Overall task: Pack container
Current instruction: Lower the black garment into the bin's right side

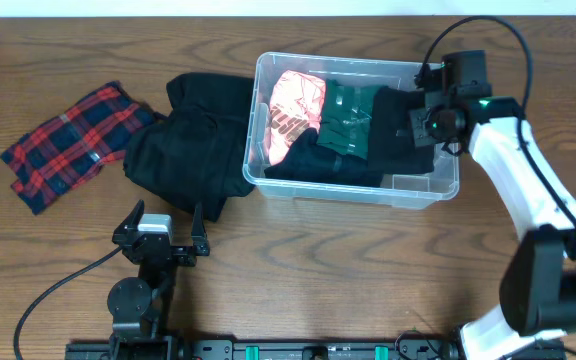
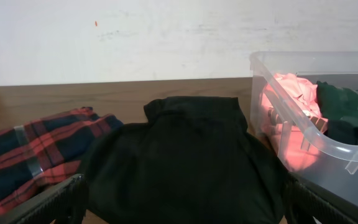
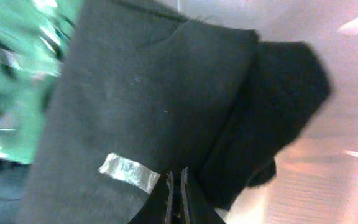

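The clear plastic container (image 1: 353, 190) stands at the middle right of the table and holds a pink garment (image 1: 293, 105), a green garment (image 1: 346, 118) and a dark folded garment (image 1: 393, 145). My right gripper (image 1: 420, 118) is over the container's right end. In the right wrist view its fingers (image 3: 176, 177) are pressed together on the dark garment (image 3: 142, 93), beside a strip of tape. My left gripper (image 1: 163, 235) rests open and empty near the front edge. Its fingers (image 2: 182, 199) frame a black garment pile (image 2: 179, 155).
A black garment pile (image 1: 183, 150) lies against the container's left wall (image 2: 303, 118). A red plaid cloth (image 1: 68, 140) lies at the far left, also in the left wrist view (image 2: 30, 149). Bare wood runs along the front.
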Robot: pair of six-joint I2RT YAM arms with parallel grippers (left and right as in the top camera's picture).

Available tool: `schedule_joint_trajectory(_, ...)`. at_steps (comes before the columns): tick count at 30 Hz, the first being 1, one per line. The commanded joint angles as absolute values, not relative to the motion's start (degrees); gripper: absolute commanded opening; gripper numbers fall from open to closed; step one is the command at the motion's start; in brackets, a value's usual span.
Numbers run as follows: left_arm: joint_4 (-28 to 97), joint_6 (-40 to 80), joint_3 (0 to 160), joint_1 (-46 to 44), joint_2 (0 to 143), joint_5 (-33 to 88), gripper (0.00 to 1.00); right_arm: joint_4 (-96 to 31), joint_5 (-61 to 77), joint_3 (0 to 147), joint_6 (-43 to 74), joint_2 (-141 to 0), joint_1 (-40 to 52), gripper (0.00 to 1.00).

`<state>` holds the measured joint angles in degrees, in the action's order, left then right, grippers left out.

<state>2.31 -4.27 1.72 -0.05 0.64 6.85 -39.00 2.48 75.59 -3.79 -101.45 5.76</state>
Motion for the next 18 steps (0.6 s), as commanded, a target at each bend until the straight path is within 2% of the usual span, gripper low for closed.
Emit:
schedule_joint_trajectory(1,3.33,-3.77,0.23,0.14,0.62,6.98,0.98,-39.22,1.89,75.94,-3.97,-106.04,6.83,0.04)
schedule_joint_trajectory(8,3.33,-3.75,0.23,0.14,0.62,6.98,0.98,-39.0,1.37,76.44,-3.97,-107.55,6.83,0.03)
schedule_joint_trajectory(18,3.33,-3.77,0.23,0.14,0.62,6.98,0.98,-38.52,9.08,78.98,-3.95,-96.53,6.83,0.03)
